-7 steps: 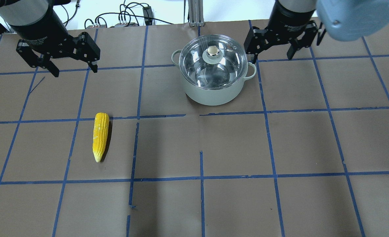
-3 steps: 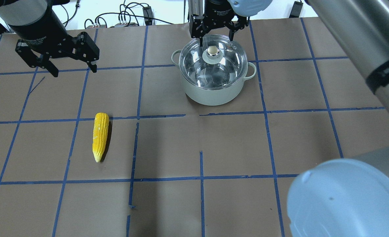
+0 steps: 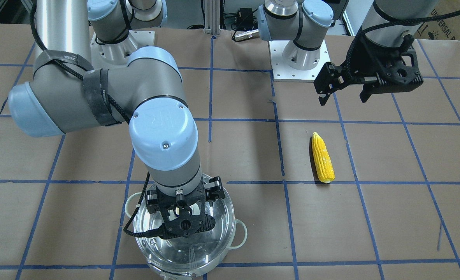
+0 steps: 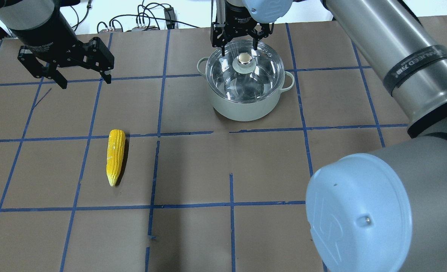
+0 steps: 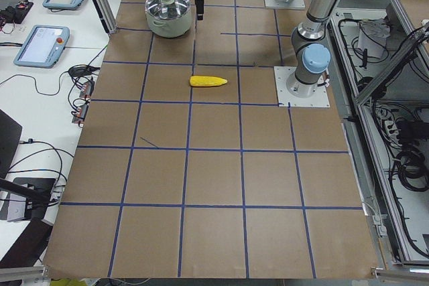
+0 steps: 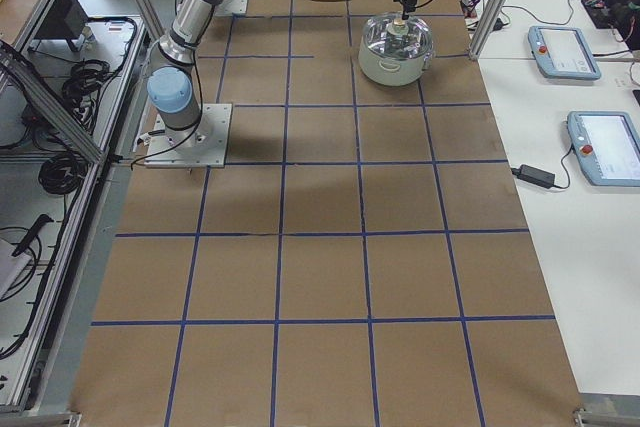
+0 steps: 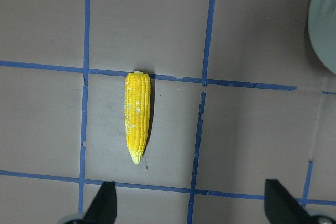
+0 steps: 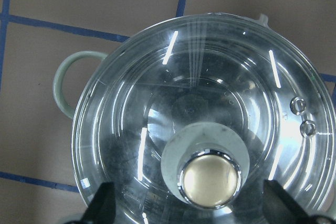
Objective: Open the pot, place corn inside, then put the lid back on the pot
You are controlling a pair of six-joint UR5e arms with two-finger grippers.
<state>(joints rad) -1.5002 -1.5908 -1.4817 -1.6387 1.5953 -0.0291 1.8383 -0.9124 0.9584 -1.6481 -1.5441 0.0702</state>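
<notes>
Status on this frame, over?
Right gripper open over lid, no contact. Left gripper open, empty. Lid on pot, corn on table. Nothing blocking knob.

the lid (image 4: 245,81) is clear glass, glossy and streaked with bright reflections; its knob (image 8: 209,180) has a shiny metallic top. the pot (image 4: 242,107) wall looks pale green with a smooth satin coat. the corn (image 4: 115,155) is yellow, ribbed and bumpy, dull like plastic. the worktop (image 4: 269,166) is matt brown paper crossed by blue tape (image 4: 231,204). the fingers (image 4: 61,80) of the left gripper (image 4: 86,83) are matt black.
</notes>
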